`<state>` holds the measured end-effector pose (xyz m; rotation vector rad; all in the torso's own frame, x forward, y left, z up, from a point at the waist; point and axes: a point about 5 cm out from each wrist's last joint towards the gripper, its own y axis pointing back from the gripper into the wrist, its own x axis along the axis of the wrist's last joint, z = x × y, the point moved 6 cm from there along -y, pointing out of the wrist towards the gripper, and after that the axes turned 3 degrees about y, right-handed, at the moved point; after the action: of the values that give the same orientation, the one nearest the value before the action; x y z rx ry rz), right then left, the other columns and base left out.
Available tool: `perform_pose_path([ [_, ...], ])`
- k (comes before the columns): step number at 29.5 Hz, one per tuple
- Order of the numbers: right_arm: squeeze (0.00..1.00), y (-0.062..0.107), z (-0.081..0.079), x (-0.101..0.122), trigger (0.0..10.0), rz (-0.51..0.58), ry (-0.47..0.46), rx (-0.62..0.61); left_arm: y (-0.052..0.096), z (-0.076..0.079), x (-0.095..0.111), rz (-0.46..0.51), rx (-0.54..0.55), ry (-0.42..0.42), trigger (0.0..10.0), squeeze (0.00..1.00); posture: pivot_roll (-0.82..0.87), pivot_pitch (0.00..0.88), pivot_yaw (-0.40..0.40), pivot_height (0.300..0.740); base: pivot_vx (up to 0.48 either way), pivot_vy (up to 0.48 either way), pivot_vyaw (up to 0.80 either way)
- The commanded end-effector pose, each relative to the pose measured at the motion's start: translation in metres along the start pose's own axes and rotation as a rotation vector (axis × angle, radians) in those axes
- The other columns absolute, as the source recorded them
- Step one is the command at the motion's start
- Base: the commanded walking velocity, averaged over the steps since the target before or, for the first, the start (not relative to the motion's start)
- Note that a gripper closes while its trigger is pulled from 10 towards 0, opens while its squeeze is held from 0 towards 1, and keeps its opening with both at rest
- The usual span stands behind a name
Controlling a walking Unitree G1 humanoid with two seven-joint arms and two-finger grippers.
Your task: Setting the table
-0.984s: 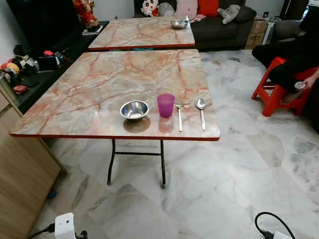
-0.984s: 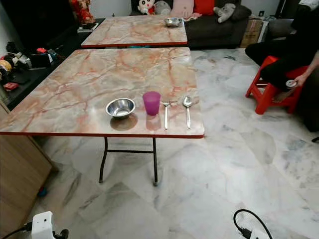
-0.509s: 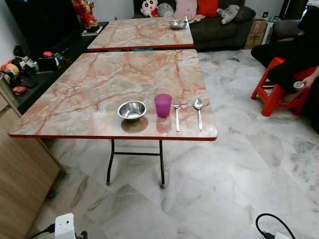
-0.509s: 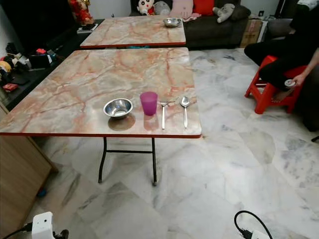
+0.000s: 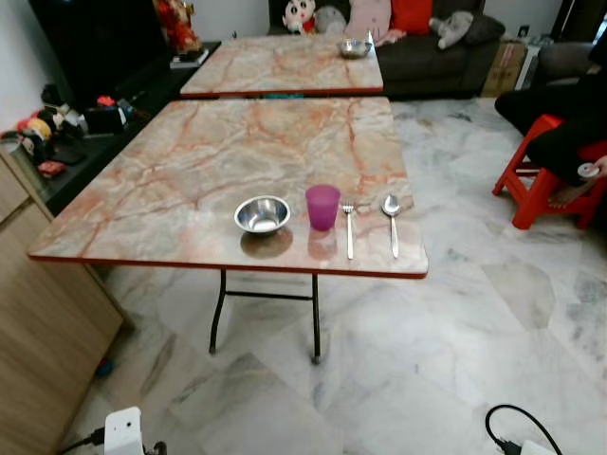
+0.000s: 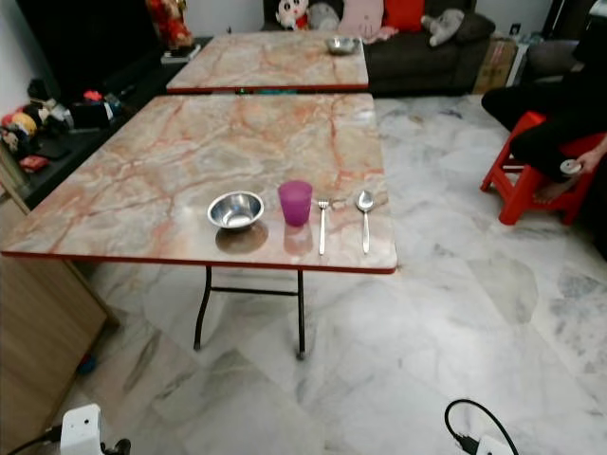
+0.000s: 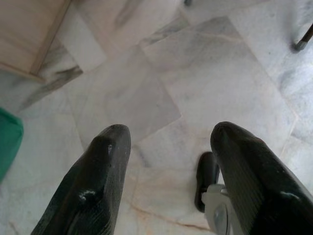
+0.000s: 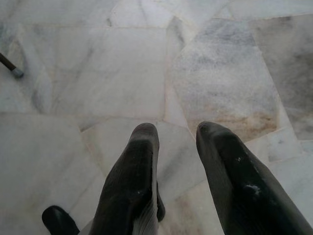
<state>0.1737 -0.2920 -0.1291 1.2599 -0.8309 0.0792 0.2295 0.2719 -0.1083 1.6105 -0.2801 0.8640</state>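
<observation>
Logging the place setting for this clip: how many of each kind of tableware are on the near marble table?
Round steel bowl: 1
Purple plastic cup: 1
Metal fork: 1
Metal spoon: 1
Total: 4

The person (image 5: 569, 128) on the red stool (image 5: 545, 185) is cut off by the right edge, so only dark-clothed legs and one hand holding a small round object (image 5: 589, 171), too small to identify, can be seen. The items on the dark side shelf (image 5: 57, 152) are too small to tell apart. A black cable (image 5: 517, 427) runs off the bottom edge.
</observation>
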Motion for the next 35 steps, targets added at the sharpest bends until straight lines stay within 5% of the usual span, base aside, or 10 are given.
perform_pose_path([
  [1,0.00,0.0001,0.0018,-0.0007,10.0,-0.004,0.014,-0.003,0.0000,-0.0018,0.0007,0.001,0.007,0.014,10.0,0.00,0.02,0.027,0.052,0.740,0.315,0.000,0.53],
  [15,0.00,0.0001,0.0014,-0.0007,10.0,-0.002,-0.008,-0.005,-0.0001,-0.0018,0.0012,0.003,0.008,0.016,10.0,0.00,0.02,0.025,0.051,0.740,0.311,0.000,0.17],
  [31,0.00,0.0003,0.0016,-0.0019,10.0,-0.005,-0.009,-0.005,0.0000,-0.0007,0.0003,-0.001,-0.007,0.011,10.0,0.00,0.02,0.020,0.052,0.740,0.000,0.000,0.00],
  [35,0.00,0.0003,0.0017,-0.0021,10.0,-0.006,-0.009,-0.006,0.0007,-0.0059,0.0087,0.060,0.037,0.001,10.0,0.00,0.02,0.019,0.054,0.740,0.000,0.000,0.00],
])
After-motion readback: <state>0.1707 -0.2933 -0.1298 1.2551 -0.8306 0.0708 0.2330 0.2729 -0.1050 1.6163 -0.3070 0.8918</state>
